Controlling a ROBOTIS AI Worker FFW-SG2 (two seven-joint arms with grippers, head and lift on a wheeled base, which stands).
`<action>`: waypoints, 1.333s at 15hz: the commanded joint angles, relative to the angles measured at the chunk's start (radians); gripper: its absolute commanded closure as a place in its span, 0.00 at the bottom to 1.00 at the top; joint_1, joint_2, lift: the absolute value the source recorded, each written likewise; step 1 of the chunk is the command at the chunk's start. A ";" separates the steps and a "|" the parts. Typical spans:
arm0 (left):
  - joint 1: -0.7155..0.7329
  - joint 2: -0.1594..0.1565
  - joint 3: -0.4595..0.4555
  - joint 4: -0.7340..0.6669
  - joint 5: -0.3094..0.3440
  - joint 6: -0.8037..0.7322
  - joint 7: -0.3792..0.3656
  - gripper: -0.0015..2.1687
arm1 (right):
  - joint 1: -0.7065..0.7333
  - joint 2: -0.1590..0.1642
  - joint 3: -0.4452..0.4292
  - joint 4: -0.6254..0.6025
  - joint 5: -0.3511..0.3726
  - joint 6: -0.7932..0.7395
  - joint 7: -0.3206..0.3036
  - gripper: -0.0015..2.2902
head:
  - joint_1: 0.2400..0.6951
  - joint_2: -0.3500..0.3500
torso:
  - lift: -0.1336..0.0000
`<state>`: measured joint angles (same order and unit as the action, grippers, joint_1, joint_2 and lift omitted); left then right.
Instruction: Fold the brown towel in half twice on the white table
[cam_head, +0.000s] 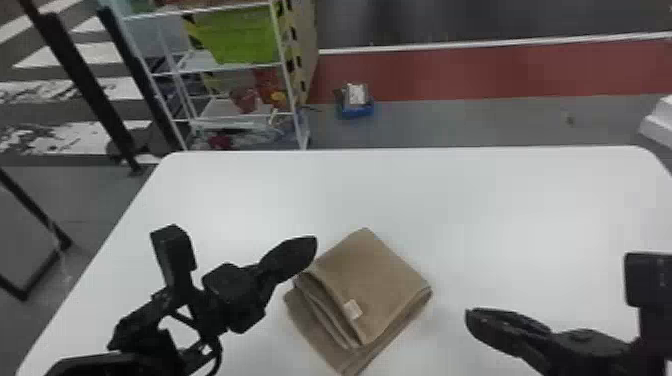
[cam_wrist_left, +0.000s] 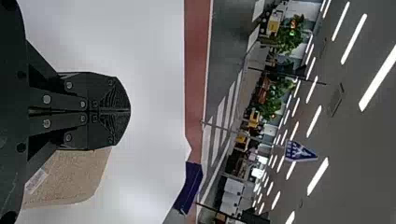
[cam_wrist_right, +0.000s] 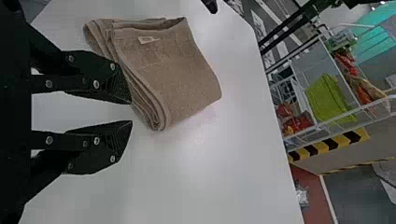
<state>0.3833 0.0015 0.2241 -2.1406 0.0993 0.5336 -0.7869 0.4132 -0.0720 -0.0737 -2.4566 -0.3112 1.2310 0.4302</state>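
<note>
At the head view's lower centre, the brown towel (cam_head: 372, 280) is seemingly folded 2 times, left gripper (cam_head: 312, 243) closed, right gripper (cam_wrist_right: 131, 112) open, only tidying needed!

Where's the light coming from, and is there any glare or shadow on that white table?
Left wrist view: bright strip lights across the ceiling, probably the main source; head view: soft, pale glare on the white table, with a faint shadow beside the brown towel; right wrist view: a gentle bright patch on the table near the towel.
</note>
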 joint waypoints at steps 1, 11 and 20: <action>-0.030 -0.004 -0.012 0.056 -0.044 0.003 -0.003 0.95 | 0.035 0.001 0.009 0.041 0.014 -0.146 -0.005 0.86 | 1.00 0.65 | 0.07; -0.093 -0.004 -0.017 0.185 -0.136 -0.019 0.011 0.95 | -0.022 0.012 0.152 0.199 0.181 -0.250 -0.065 0.87 | 1.00 0.67 | 0.07; -0.012 -0.004 0.004 0.110 -0.153 -0.019 0.012 0.95 | -0.206 0.028 0.273 0.381 0.196 -0.259 -0.136 0.87 | 1.00 0.75 | 0.07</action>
<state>0.3550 0.0015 0.2219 -2.0172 -0.0528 0.5144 -0.7746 0.2326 -0.0528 0.1876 -2.0992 -0.1156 0.9672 0.2948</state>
